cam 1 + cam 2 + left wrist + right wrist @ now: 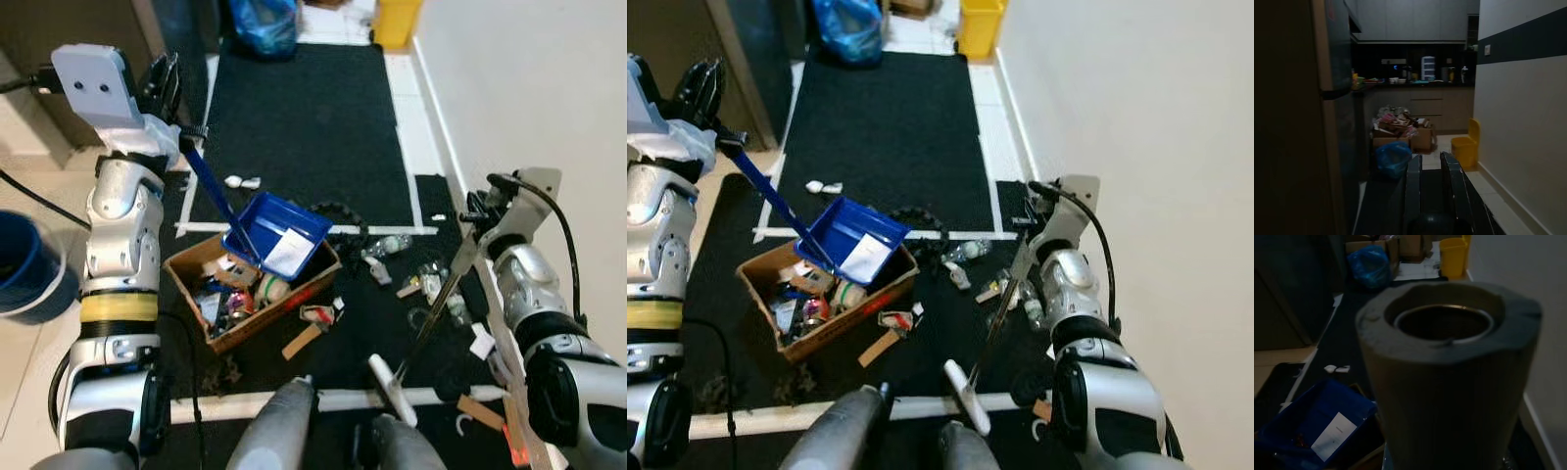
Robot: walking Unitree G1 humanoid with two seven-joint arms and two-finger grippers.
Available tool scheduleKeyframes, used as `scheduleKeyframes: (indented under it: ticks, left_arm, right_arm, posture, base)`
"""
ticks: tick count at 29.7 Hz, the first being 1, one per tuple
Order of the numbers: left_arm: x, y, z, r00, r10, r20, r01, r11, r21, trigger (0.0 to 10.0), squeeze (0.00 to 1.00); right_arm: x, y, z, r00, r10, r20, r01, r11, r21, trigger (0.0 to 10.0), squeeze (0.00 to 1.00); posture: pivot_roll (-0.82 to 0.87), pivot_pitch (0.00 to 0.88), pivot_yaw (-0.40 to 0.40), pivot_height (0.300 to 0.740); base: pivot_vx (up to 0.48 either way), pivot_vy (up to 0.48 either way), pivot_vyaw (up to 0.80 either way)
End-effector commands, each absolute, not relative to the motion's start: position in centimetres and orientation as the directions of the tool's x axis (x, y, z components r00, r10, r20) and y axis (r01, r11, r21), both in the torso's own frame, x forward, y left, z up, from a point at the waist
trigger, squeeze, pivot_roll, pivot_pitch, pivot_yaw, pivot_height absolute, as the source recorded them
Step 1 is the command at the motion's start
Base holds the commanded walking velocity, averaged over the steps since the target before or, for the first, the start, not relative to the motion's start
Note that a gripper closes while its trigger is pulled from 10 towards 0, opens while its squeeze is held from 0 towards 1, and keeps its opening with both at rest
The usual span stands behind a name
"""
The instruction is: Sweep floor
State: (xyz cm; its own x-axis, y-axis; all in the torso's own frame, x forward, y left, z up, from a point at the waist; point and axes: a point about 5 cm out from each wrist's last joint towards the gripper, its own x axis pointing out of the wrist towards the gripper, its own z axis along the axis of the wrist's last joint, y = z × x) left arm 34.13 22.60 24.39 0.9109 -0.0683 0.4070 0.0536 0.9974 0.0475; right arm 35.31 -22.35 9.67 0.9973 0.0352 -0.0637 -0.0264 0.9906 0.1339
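Emptying step, by the look of it: the left claw is clamped on the long handle of the blue dustpan, and the pan sits tipped over the rim of the cardboard box, a white slip of paper lying in its scoop; the box is brown corrugated card, open-topped, crammed with crumpled wrappers and scraps.

The right claw holds the broom by the thick grip at its top end; I cannot tell how its fingers stand, the wrist blocks them; the shaft slants down across the black mat to a pale head near the white floor line; the right wrist view looks down a grey foam grip with a metal tube end inside it.

Plenty left to sweep: a clear plastic bottle, card strips and paper bits lie loose on the mat between box and wall; a small white scrap sits just beyond the pan.

Next move, I'd judge: shake the paper out, bring the pan flat to the mat beside the litter, then draw the broom head through it towards the pan; light scraps may flutter or catch on the mat's rough weave.

Further back, a blue plastic bag and a yellow bin.
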Motion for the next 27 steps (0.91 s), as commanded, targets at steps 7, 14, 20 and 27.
scheduleKeyframes:
  ticks: [7, 14, 20, 27]
  left_arm:
    - [33.6, 23.5, 26.8, 0.865, -0.044, 0.500, 0.043, 0.999, 0.015, 10.0, 0.00]
    - [33.6, 23.9, 27.7, 0.855, -0.047, 0.516, 0.043, 0.999, 0.021, 10.0, 0.00]
    - [33.6, 23.9, 27.6, 0.861, -0.076, 0.504, 0.055, 0.997, 0.056, 10.0, 0.00]
    - [33.6, 24.7, 28.0, 0.857, -0.049, 0.513, 0.027, 0.998, 0.051, 10.0, 0.00]
  right_arm:
    - [35.0, -22.8, 9.4, 0.997, 0.018, -0.070, -0.007, 0.990, 0.144, 10.0, 0.00]
    - [34.9, -22.7, 9.2, 0.997, 0.034, -0.074, -0.023, 0.990, 0.137, 10.0, 0.00]
    - [34.9, -22.7, 9.3, 0.997, 0.035, -0.072, -0.025, 0.990, 0.139, 10.0, 0.00]
    - [34.9, -22.8, 9.3, 0.997, 0.036, -0.071, -0.026, 0.990, 0.139, 10.0, 0.00]
  posture:
    - [0.20, 0.063, -0.071, 0.740]
    - [0.20, 0.064, -0.074, 0.740]
    - [0.20, 0.061, -0.074, 0.740]
    - [0.20, 0.057, -0.073, 0.740]
  base:
    - [0.000, 0.000, 0.00]
    - [0.000, 0.000, 0.00]
    - [0.000, -0.227, 0.00]
    - [0.000, -0.258, 0.00]
